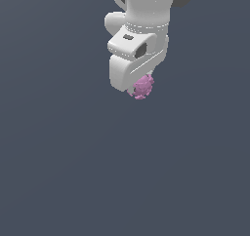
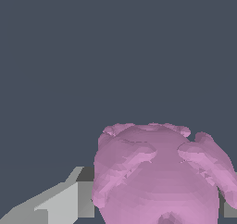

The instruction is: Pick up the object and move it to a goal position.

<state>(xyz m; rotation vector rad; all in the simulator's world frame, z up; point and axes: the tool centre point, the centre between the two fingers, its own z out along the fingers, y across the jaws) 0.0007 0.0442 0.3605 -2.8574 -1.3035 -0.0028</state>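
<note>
The object (image 1: pixel 143 87) is a small pink-purple knobbly lump that peeks out below the white arm's hand in the exterior view. My gripper (image 1: pixel 137 88) surrounds it, and the white hand body hides most of the fingers there. In the wrist view the object (image 2: pixel 159 177) fills the near part of the picture, wedged between a grey finger (image 2: pixel 65 202) on one side and a sliver of the other finger (image 2: pixel 230 210) at the frame's edge. The fingers press against both of its sides, so the gripper is shut on it.
A plain dark grey-blue surface (image 1: pixel 58 157) fills both views. No other objects, containers or edges show.
</note>
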